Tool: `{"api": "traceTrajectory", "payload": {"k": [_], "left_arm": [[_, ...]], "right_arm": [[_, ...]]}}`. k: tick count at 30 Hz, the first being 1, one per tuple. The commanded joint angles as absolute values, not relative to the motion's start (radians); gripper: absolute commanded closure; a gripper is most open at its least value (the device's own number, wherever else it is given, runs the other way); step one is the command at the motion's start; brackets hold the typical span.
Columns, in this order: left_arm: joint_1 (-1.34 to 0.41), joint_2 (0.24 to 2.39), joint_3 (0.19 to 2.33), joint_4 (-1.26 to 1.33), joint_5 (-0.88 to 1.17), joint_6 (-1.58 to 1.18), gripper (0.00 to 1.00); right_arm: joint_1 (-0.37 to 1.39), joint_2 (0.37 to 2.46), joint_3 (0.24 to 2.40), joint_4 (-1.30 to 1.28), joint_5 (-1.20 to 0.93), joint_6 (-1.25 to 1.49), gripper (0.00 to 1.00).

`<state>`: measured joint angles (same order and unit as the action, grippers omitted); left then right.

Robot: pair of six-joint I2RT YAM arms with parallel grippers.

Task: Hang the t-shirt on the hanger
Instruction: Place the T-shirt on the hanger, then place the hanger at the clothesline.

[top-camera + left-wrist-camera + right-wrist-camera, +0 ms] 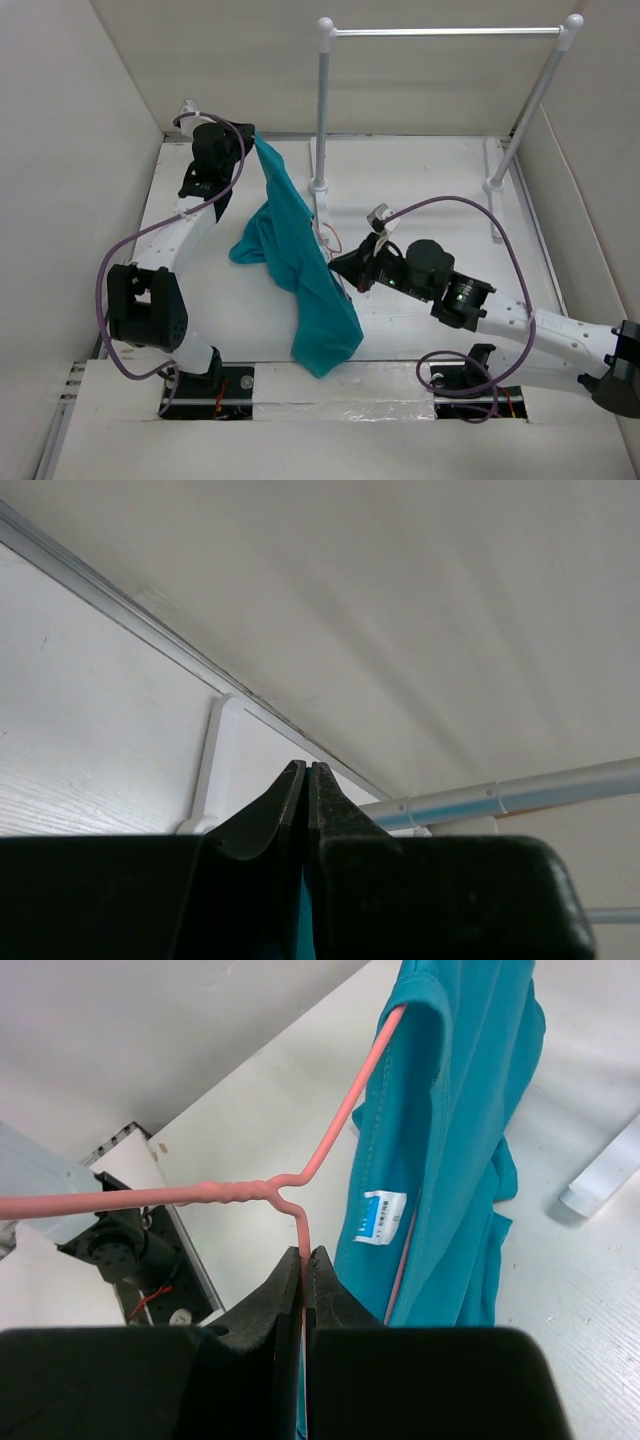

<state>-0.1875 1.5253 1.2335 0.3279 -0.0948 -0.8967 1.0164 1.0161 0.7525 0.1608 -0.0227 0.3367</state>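
The teal t-shirt (300,262) hangs stretched from my left gripper (256,140) down to the table's front. My left gripper (306,770) is shut on an edge of the shirt; a teal sliver (304,910) shows between its jaws. My right gripper (343,268) sits at the shirt's right side and is shut on the red-pink wire hanger (300,1175), just below its twisted neck (306,1256). In the right wrist view one hanger arm runs up into the shirt (450,1110), whose white label (381,1216) faces the camera.
The white-and-silver rail (445,32) stands at the back on two posts (322,110), also seen in the left wrist view (520,792). White walls enclose the table. My right arm's purple cable (470,215) loops above the table.
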Motion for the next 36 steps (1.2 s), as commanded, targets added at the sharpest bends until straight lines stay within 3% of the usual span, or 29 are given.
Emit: {"api": "traceTrajectory", "payload": {"k": [1,8,18,21,25,27,28,29,30,32,36], "left_arm": [[-0.187,1.522,1.304,0.331,-0.114,-0.856,1.0],[-0.187,1.485,1.295,0.344,-0.081,-0.848,1.0],[-0.199,1.373,1.454,0.288,-0.035,-0.813,1.0],[-0.233,1.335,1.448,0.268,-0.072,-0.776,1.0],[-0.233,1.282,1.326,0.311,-0.075,-0.781,1.0],[-0.233,1.281,1.279,0.308,-0.048,-0.772,0.86],[-0.233,1.275,1.25,0.301,-0.038,-0.769,0.76],[-0.233,1.264,1.227,0.313,-0.029,-0.767,0.59],[-0.233,1.235,1.198,0.333,-0.023,-0.77,0.53],[-0.233,1.2,1.132,0.36,-0.018,-0.77,0.43],[-0.299,1.045,1.023,0.385,-0.081,-0.713,0.42]], "right_arm": [[1.032,0.971,0.758,0.138,-0.038,0.342,1.0],[1.042,0.92,0.909,0.007,0.027,0.299,1.0],[1.042,1.124,1.787,-0.445,0.095,0.143,1.0],[1.042,1.163,1.845,-0.483,0.124,0.143,1.0],[0.996,1.1,1.724,-0.422,0.11,0.196,1.0],[0.95,1.074,1.678,-0.411,0.112,0.213,1.0],[0.93,1.053,1.665,-0.413,0.117,0.216,1.0],[0.911,1.04,1.651,-0.423,0.118,0.221,1.0],[0.891,1.029,1.638,-0.428,0.123,0.221,1.0],[0.824,0.997,1.6,-0.44,0.146,0.227,1.0],[0.646,0.997,1.552,-0.456,0.06,0.233,1.0]]}}
